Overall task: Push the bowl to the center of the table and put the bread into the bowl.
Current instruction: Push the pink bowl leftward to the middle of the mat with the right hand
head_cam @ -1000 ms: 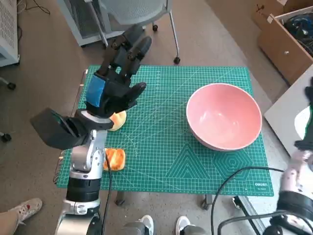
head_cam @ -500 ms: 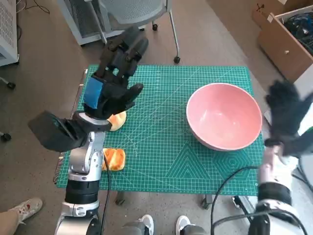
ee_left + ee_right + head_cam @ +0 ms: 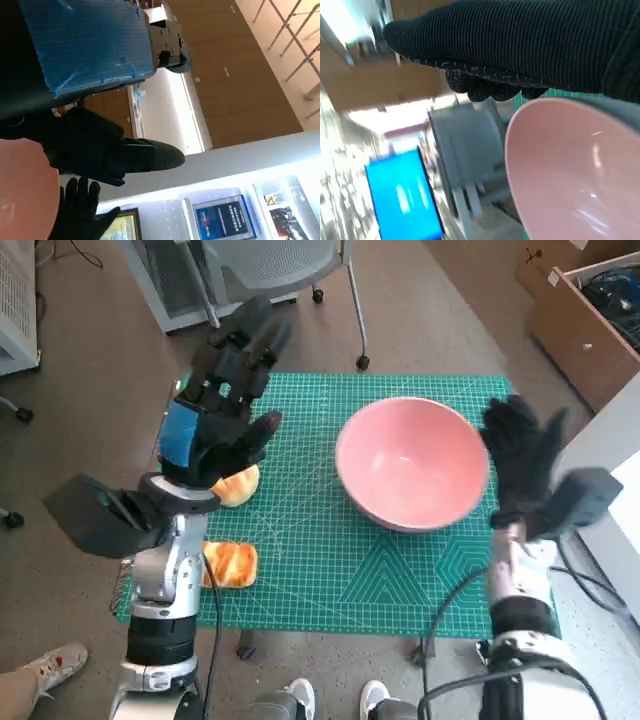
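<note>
A large pink bowl (image 3: pixel 412 460) sits on the green cutting mat (image 3: pixel 330 550), a little right of the middle. My right hand (image 3: pixel 520 458) in its black glove stands against the bowl's right rim with fingers spread; the bowl (image 3: pixel 570 170) fills the lower right of its wrist view. My left hand (image 3: pixel 222 405) hovers open and raised over the mat's left side. Two pieces of bread lie there: a pale roll (image 3: pixel 236 484) under the left hand and an orange piece (image 3: pixel 230 564) nearer the front edge. The left wrist view catches the bowl's rim (image 3: pixel 20 195) and the gloved right hand (image 3: pixel 80 210).
An office chair base (image 3: pixel 300 280) stands beyond the table's far edge. Cardboard boxes (image 3: pixel 585 310) sit at the right. A person's shoes (image 3: pixel 330 700) show below the front edge, another shoe (image 3: pixel 50 665) at the lower left. A black cable (image 3: pixel 450 620) loops by my right arm.
My right hand has come in from the right edge and pushed the bowl leftward towards the mat's middle. My left hand has stayed over the bread.
</note>
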{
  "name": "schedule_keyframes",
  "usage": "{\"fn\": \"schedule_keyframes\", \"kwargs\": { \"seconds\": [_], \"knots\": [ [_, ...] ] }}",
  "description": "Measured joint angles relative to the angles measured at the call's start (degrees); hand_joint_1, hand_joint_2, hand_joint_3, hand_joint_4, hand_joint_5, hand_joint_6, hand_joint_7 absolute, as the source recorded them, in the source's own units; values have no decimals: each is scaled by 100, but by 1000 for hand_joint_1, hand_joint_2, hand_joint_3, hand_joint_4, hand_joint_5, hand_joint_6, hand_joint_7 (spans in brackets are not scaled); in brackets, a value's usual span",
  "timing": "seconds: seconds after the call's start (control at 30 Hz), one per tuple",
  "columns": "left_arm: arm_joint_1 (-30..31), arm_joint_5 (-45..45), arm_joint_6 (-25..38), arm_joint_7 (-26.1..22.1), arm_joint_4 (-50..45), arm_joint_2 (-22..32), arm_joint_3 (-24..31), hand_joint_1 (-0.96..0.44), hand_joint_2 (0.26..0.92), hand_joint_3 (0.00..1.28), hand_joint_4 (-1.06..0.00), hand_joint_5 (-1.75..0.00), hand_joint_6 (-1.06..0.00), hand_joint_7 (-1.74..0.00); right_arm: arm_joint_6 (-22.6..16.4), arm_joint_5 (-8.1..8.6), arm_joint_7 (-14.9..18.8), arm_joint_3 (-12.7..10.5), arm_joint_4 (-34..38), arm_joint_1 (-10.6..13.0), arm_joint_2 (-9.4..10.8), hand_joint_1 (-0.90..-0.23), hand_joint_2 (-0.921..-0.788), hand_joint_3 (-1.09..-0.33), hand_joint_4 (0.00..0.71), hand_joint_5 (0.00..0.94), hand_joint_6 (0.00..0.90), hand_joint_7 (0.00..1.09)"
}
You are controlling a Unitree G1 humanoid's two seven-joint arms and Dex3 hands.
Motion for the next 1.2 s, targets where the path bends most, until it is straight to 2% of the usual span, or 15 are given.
{"fn": "schedule_keyframes", "kwargs": {
  "seconds": [0.33, 0.77, 1.03, 1.2],
  "knots": [
    [182, -4, 93, 115, -198, 84, 34, -549, 884, 435, 1, -302, 1, -544, 85, -53, 3, 191, 33, -267, 251, -545, -921, -704, 274, 9, 222, 309],
    [398, -49, 216, 208, -467, 92, 79, -538, 874, 442, 1, -300, 1, -549, 215, -200, 41, 341, 32, -515, 552, -538, -921, -703, 246, 0, 176, 319],
    [487, -50, 217, 253, -544, 93, 130, -540, 877, 432, 1, -305, 1, -556, 259, -205, 190, 354, 9, -531, 581, -545, -921, -703, 240, 2, 171, 336],
    [541, -49, 217, 274, -545, 94, 162, -541, 878, 426, 1, -307, 1, -558, 258, -201, 292, 348, -162, -500, 525, -544, -921, -693, 249, 3, 142, 393]
  ]
}}
